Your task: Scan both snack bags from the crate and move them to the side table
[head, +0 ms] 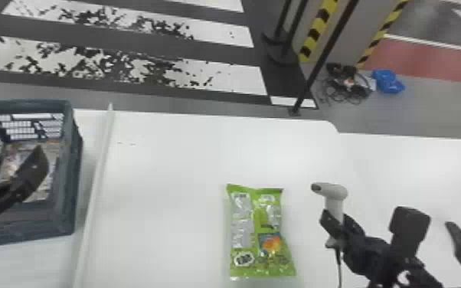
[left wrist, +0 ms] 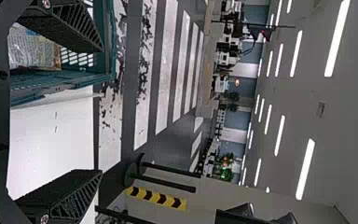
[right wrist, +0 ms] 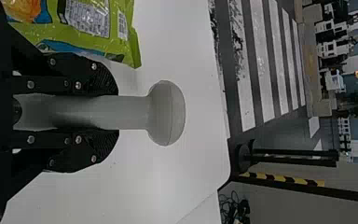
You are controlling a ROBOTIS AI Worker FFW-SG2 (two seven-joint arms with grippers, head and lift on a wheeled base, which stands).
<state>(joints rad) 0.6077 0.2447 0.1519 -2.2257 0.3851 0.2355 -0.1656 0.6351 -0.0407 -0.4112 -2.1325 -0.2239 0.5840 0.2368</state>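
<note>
the left gripper is by the dark blue-grey plastic crate, its flat black fingers spread wide and empty; i cannot tell if it is above the rim. some shiny, pale-and-brown packaging lies inside the crate. the right gripper is closed around the handle of a light grey handheld scanner, whose rounded head sticks out past the fingers. the green printed plastic snack bag lies flat on the white table, between crate and scanner, nearer the scanner
</note>
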